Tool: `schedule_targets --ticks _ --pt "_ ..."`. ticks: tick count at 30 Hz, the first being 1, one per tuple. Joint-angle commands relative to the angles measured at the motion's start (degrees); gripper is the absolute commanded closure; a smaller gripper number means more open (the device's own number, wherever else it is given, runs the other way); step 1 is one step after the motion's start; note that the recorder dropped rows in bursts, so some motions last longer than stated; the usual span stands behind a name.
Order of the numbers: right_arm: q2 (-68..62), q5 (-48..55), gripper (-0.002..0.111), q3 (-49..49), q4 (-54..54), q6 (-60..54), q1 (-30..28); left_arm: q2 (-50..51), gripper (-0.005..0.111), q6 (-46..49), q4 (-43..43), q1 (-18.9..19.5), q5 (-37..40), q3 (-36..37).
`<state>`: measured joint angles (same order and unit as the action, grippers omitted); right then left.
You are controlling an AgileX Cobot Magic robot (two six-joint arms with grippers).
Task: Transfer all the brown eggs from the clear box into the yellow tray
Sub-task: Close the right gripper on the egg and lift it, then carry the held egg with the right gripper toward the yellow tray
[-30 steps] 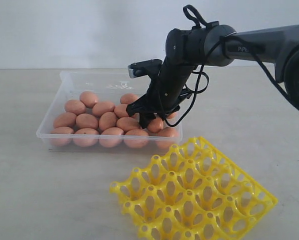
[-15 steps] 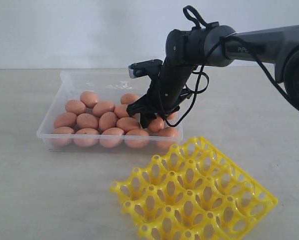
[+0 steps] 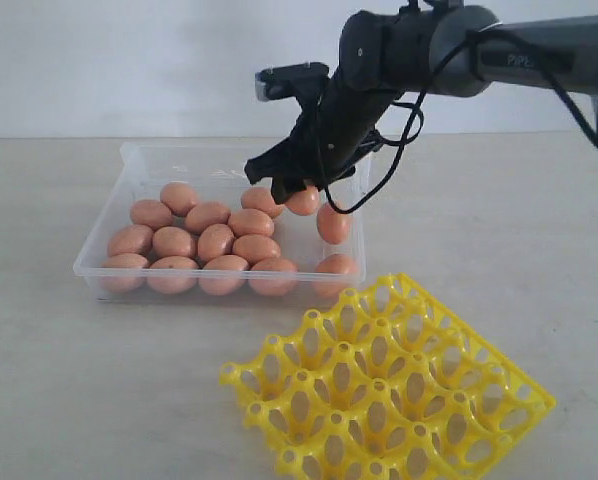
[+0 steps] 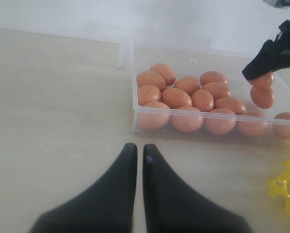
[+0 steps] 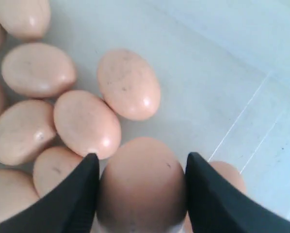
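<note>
Exterior view has the lift: the right gripper (image 3: 297, 192), down among the brown eggs (image 3: 215, 242) a second ago, has risen above the clear box (image 3: 107, 262) with one egg (image 3: 303, 201) clamped between its fingers. The rest lie in the box and the yellow tray (image 3: 524, 388) is bare, so the carry across looks next. Meanwhile the left gripper (image 4: 136, 162) waits near the box, closed on nothing.

Dark right gripper (image 3: 297, 192) above the clear box (image 3: 129, 165), fingers (image 3: 271, 180) closed around one brown egg (image 3: 304, 201), second egg (image 3: 333, 222) upright just below it, other brown eggs (image 3: 204, 245) clustered in the box, yellow tray (image 3: 389, 400) nearby on the pale worktop (image 3: 79, 380).
</note>
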<state>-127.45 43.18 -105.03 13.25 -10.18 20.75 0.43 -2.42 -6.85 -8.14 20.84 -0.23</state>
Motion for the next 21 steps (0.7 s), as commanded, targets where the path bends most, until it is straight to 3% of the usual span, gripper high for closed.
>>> schedule_targets --ticks 1,7,17,21 --pt "5.1 -0.1 0.108 0.4 0.0 3.0 -0.1 0.2 0.103 0.2 0.2 -0.1 -0.5 0.2" --pt "16.9 -10.1 0.108 9.6 -0.4 5.8 2.0 0.2 0.103 0.2 0.2 -0.1 -0.5 0.2" --pt "40.5 -44.8 0.108 37.7 -2.1 5.0 14.8 0.2 0.103 0.2 0.2 -0.1 -0.5 0.2" --pt "43.2 -50.0 0.108 46.1 -1.5 5.8 18.2 0.2 0.103 0.2 0.2 -0.1 -0.5 0.2"
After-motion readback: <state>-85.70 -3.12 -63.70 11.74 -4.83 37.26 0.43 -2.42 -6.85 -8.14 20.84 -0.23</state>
